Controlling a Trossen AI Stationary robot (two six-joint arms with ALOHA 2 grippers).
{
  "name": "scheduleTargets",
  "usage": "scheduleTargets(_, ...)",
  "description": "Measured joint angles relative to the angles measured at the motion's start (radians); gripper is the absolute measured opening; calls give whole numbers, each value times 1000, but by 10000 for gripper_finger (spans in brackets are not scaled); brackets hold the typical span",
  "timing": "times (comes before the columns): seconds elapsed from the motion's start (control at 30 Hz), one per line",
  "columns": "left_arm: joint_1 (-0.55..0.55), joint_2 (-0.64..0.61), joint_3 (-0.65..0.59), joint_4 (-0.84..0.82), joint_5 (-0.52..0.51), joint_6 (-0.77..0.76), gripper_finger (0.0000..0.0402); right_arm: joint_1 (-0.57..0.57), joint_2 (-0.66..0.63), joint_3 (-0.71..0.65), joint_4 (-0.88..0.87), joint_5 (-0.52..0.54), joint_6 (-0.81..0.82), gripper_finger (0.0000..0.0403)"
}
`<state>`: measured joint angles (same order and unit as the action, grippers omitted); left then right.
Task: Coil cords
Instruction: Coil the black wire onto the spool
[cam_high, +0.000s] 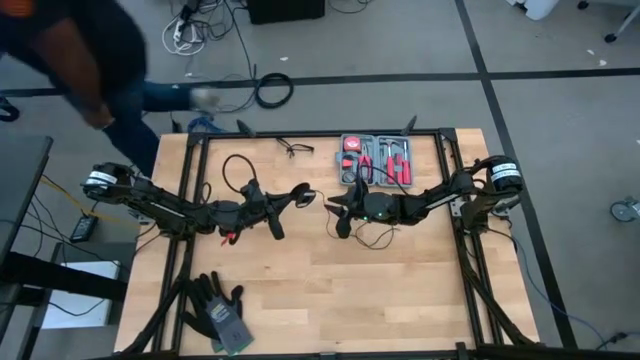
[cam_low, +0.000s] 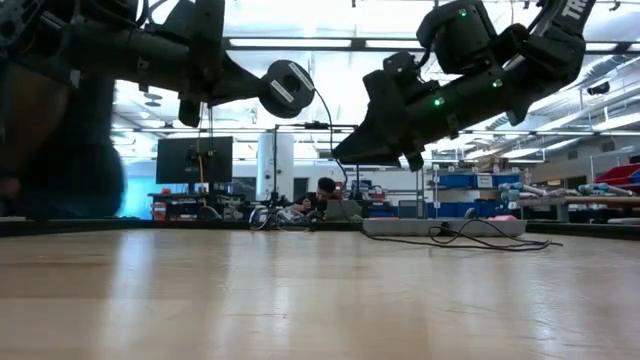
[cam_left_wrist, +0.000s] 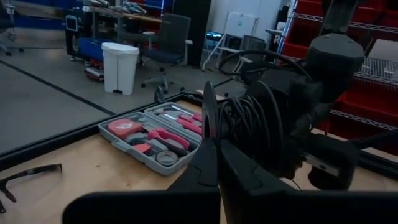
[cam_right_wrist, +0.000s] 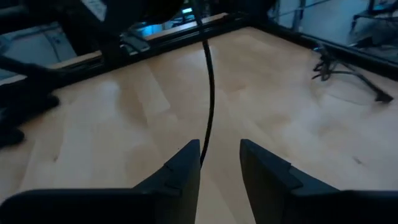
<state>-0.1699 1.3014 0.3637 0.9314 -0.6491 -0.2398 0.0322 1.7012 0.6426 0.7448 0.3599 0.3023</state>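
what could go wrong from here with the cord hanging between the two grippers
1. The right gripper is open and the thin black cord runs just past one fingertip, so closing now may miss it.
2. The puck is up at the shut left gripper, and the cord hangs from there in a slack loop; it could swing or kink.
3. Loose cord trails on the table by the tool kit and might snag.
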Motion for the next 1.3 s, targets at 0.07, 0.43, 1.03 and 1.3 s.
scheduleTargets(0.07, 0, 0, 0, 1, 0, 0, 0, -6, 0, 0, -2, -28, 0, 113)
scheduleTargets(0.43, 1, 0, 1, 52, -14, 24, 0, -8, 0, 31, -70, -74, -1, 14)
scheduleTargets(1.03, 2, 1, 2, -55, -147, 1, 0, 33, 335, 526, -325, -181, -175, 1)
scheduleTargets(1.3, 3, 1, 0, -232, -125, -64, 0, 33, 319, 679, -545, -217, -317, 1)
